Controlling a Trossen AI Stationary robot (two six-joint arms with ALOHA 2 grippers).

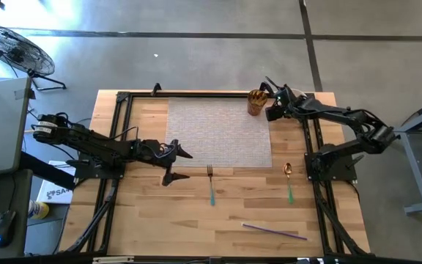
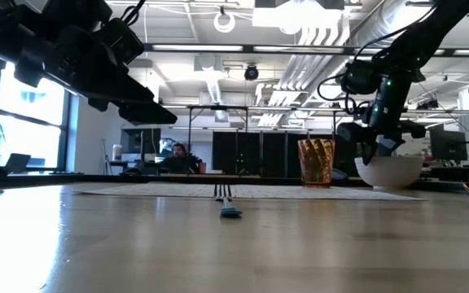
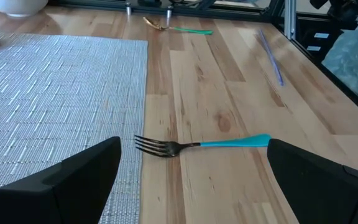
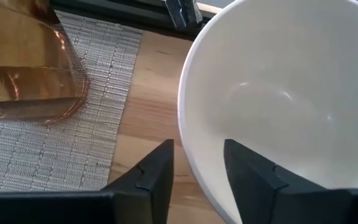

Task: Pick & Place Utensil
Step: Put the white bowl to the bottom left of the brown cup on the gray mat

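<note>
A fork (image 1: pixel 211 183) with a teal handle lies flat on the wood just off the near edge of the woven placemat (image 1: pixel 218 132), tines toward the mat. My left gripper (image 1: pixel 185 166) hovers wide open to the fork's left. In the left wrist view its fingers stand either side of the fork (image 3: pixel 197 144) without touching it. A green-handled spoon (image 1: pixel 289 182) lies to the fork's right. At the far right corner of the mat, my right gripper (image 1: pixel 275 108) is closing on a white bowl (image 2: pixel 389 172) beside an amber glass (image 1: pixel 256 103). My right gripper (image 4: pixel 197 158) straddles the white bowl's rim (image 4: pixel 188 134) on the side next to the glass, with one finger (image 4: pixel 253 177) inside the bowl and the other outside. The fingers come from above, pointing down. The bowl stays upright on the table.
A purple straw (image 1: pixel 273 231) lies on the wood near the table's near right edge. Black frame rails (image 1: pixel 116 147) run along the table's left, right and far sides. Bare wood stretches between the mat and the near edge around the fork and spoon.
</note>
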